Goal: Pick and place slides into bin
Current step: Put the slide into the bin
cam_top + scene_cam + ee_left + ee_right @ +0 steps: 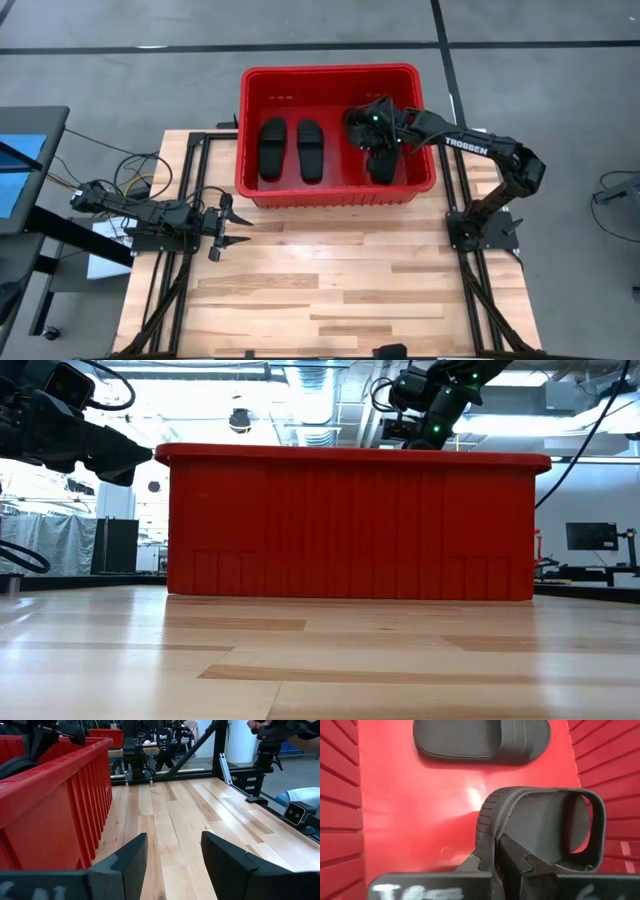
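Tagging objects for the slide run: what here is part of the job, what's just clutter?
Job:
- red plastic slotted bin
- two black slip-on slides lying in it
- black slide clamped in the right tool
- another black slide below it

Clutter:
- cables by the left arm
- idle left tool

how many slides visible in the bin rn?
3 for sure: two slides flat, side by side, in the bin's left half; one at the right end. The right gripper holds one; the arm may hide more.

The wooden counter (330, 290) has light planks. The big red bin (335, 192) sits right on it, at the far side.
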You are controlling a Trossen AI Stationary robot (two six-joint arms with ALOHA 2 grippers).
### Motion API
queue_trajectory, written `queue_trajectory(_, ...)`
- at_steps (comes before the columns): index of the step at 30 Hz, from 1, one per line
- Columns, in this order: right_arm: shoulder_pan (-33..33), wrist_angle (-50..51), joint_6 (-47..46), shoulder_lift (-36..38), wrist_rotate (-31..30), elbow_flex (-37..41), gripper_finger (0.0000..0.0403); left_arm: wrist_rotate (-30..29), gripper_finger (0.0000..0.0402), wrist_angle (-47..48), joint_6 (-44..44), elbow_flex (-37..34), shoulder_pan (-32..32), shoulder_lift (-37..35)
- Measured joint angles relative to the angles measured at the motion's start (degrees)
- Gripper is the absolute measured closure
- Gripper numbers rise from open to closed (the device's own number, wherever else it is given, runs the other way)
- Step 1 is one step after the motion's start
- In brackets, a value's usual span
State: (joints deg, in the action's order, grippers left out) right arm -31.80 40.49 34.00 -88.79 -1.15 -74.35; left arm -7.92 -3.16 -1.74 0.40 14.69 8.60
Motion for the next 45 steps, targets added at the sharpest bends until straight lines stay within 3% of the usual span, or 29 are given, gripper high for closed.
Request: queue_trajectory(45,0.6,0.2,-0.6,-3.5,2.1,0.0,0.0403,0.0,0.0223,0.0,0.0,0.0,0.0,0.0)
